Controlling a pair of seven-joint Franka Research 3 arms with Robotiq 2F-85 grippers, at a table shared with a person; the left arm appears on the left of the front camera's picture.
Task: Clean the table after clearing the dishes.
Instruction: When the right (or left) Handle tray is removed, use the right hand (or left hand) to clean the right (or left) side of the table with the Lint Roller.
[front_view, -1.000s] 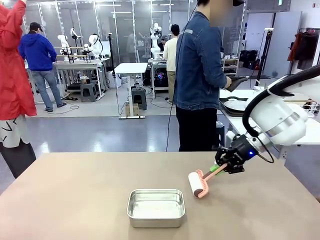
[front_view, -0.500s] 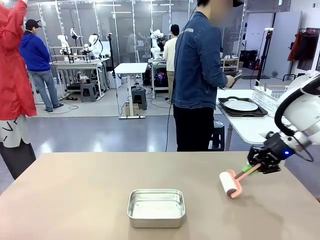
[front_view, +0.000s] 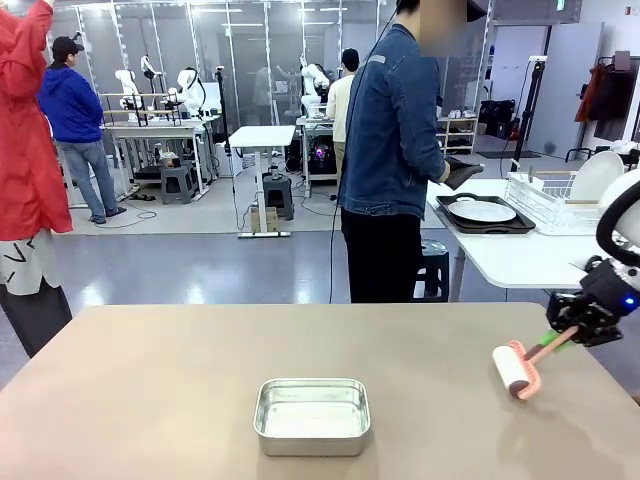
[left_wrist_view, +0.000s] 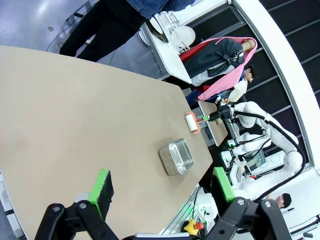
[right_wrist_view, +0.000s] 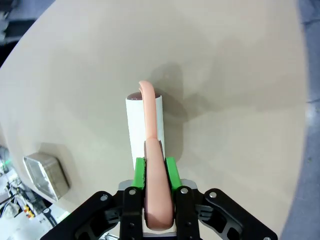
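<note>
The tan table (front_view: 150, 400) stretches across the front view. My right gripper (front_view: 562, 337) is near its right edge, shut on the pink handle of a white lint roller (front_view: 518, 370) whose roll lies on the tabletop. The right wrist view has the green pads of the right gripper (right_wrist_view: 155, 172) clamped on the handle, with the lint roller (right_wrist_view: 143, 125) ahead. My left gripper (left_wrist_view: 162, 187) hangs open high above the table (left_wrist_view: 75, 125), holding nothing. One of the dishes, a white plate (front_view: 483, 212) on a dark tray, rests on the white side table.
A steel pan (front_view: 312, 415) sits at the table's front middle, also the steel pan (right_wrist_view: 47, 175) left of the roller. A person in a denim jacket (front_view: 395, 130) stands at the far side holding a dark tray (front_view: 462, 172). A dish rack (front_view: 555, 192) holds a plate.
My right gripper has swept the lint roller rightward across the table, from beside the pan to the right edge. The person still faces the side table.
</note>
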